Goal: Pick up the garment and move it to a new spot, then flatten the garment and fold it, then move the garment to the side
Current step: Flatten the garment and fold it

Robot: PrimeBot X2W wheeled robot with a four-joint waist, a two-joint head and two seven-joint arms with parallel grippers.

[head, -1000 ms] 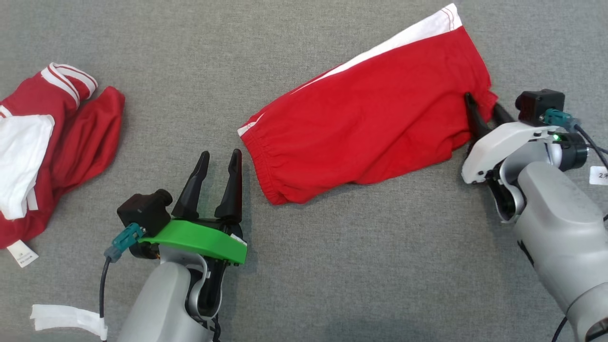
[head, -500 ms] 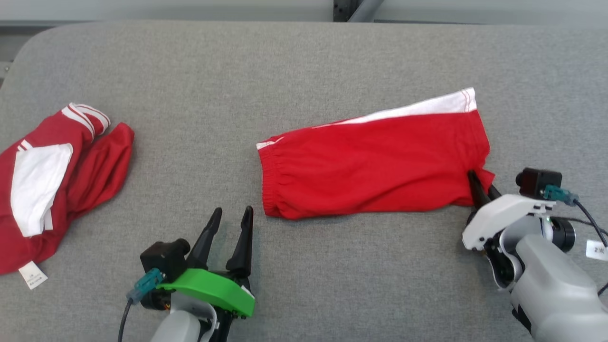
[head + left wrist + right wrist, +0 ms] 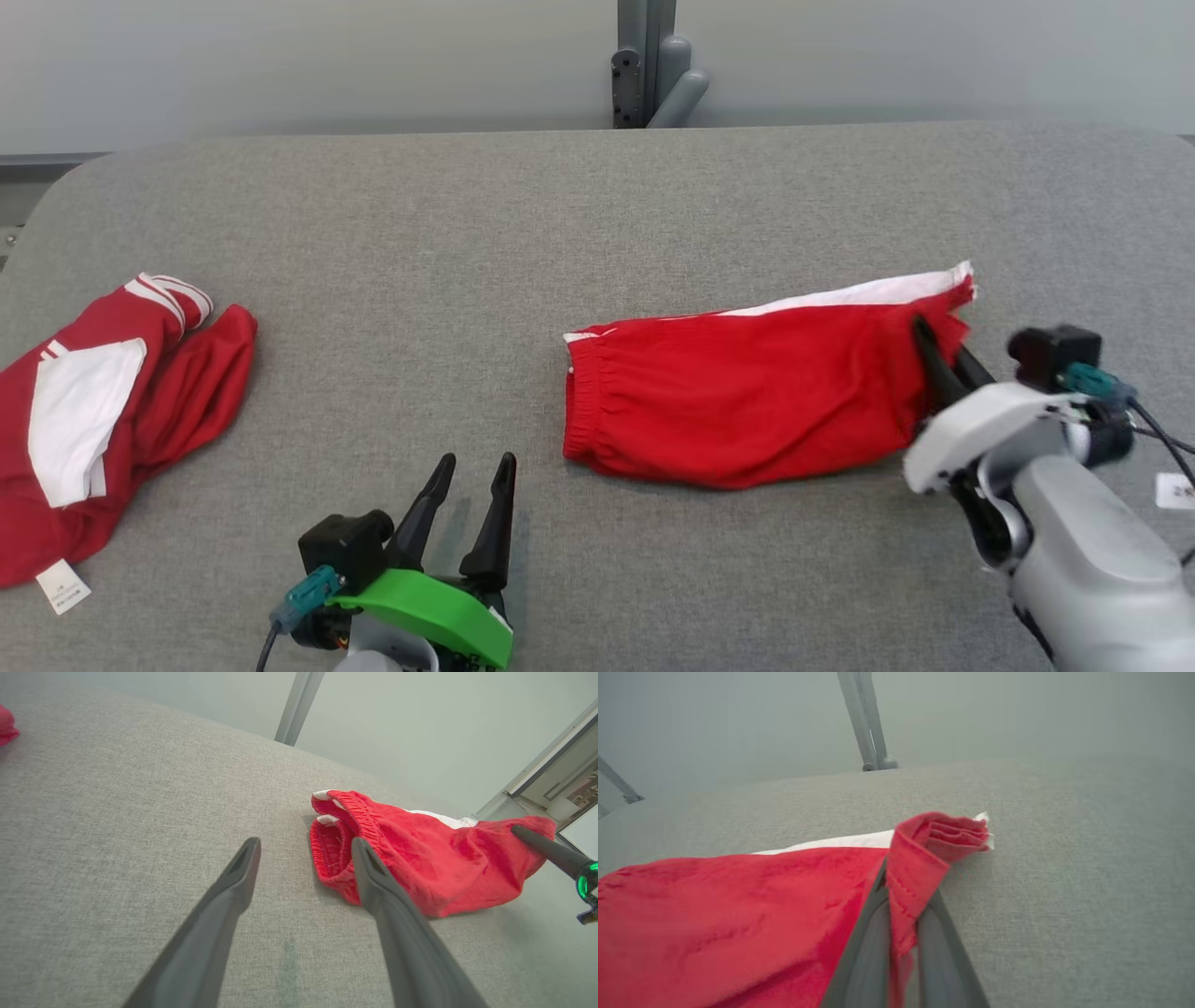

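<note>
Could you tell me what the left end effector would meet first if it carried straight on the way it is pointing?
Probably the bare table, just beside the waistband end of the shorts. The left end effector is open, so one finger might brush that elastic; depth is unclear.

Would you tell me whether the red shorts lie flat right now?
Not flat: the red shorts are bunched at the leg hem, pinched in the right gripper.

The shorts (image 3: 747,401) lay on the desk (image 3: 420,243) right of centre, the right hand (image 3: 938,350) at their right end, the left hand (image 3: 476,462) before and left of them. A second garment (image 3: 112,411) lay far left; a post (image 3: 644,65) stood behind.
</note>
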